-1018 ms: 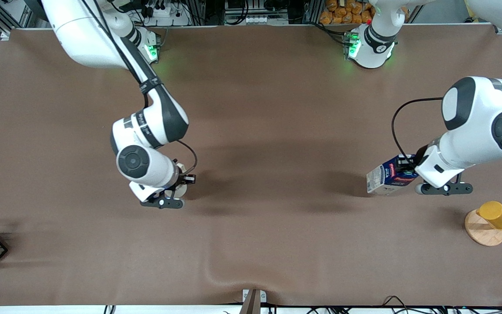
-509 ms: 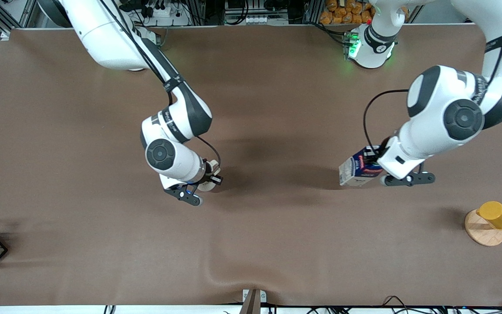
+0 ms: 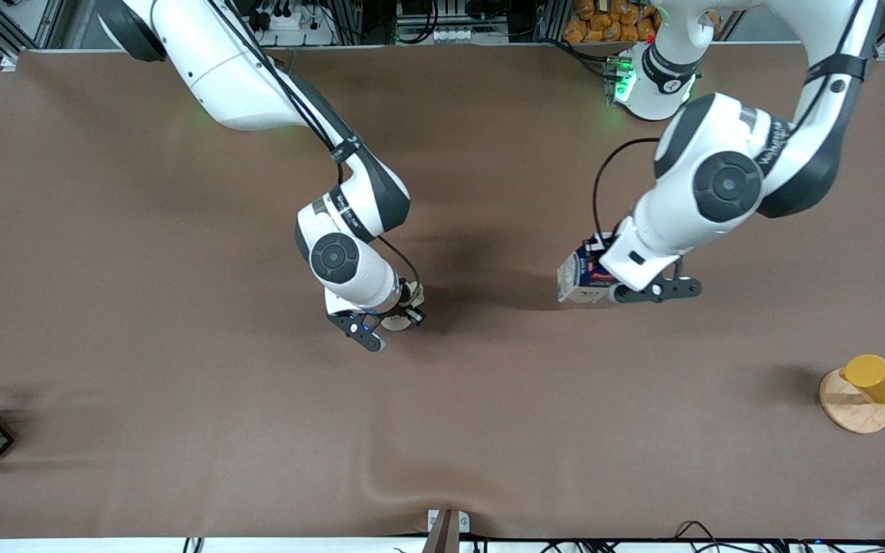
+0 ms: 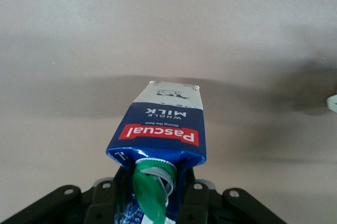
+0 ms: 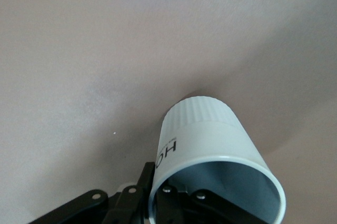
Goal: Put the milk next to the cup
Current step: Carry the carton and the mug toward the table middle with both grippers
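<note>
Front view: our left gripper carries the milk over mid-table, fingers clamped on it; our right gripper grips the cup.

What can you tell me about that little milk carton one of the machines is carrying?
The milk is a small dark-blue gable-top carton with a white panel, a red "Pascual" band and a green cap at its top. It looks like coated card. The left end effector grips it by the top end, and in the front view it appears tilted in the air over the bare brown table, touching nothing else.
</note>
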Robot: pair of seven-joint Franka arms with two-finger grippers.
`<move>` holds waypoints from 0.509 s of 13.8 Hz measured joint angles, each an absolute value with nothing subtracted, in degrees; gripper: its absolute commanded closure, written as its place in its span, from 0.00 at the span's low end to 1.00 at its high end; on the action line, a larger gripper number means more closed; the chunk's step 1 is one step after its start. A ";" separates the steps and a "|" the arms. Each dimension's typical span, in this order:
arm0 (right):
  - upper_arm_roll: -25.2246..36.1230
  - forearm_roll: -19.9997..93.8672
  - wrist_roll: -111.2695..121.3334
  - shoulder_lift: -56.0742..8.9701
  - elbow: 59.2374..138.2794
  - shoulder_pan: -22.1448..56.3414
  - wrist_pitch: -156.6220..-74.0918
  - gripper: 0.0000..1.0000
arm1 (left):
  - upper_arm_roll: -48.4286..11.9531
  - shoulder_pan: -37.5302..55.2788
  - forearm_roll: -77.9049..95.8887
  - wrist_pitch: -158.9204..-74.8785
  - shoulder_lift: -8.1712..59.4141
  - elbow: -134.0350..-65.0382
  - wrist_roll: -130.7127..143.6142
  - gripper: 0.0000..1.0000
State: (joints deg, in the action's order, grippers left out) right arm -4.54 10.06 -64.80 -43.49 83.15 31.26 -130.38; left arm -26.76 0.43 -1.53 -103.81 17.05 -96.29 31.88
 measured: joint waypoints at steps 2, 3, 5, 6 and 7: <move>-4.54 10.07 -65.27 -43.55 83.12 31.95 -131.20 0.00 | -26.90 2.72 -1.46 -103.77 17.05 -96.04 33.76 0.73; -4.47 10.07 -65.34 -43.55 83.09 31.94 -131.35 0.00 | -26.94 3.89 -1.41 -103.73 17.06 -95.86 34.32 0.73; -4.18 10.07 -65.47 -43.53 82.75 31.93 -131.30 0.00 | -26.95 6.24 -1.36 -103.67 17.25 -95.10 35.40 0.73; -4.03 10.07 -65.53 -43.42 82.30 31.89 -130.81 0.00 | -26.96 7.21 -1.35 -103.60 17.47 -94.71 36.19 0.73; -3.86 10.07 -65.55 -43.06 81.75 31.72 -129.84 0.00 | -26.97 8.01 -1.34 -103.57 17.79 -94.31 37.11 0.73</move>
State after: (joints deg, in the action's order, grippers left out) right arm -3.86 10.07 -65.55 -43.06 81.75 31.72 -129.84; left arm -26.97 8.01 -1.34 -103.57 17.79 -94.31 37.11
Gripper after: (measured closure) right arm 0.370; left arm 0.590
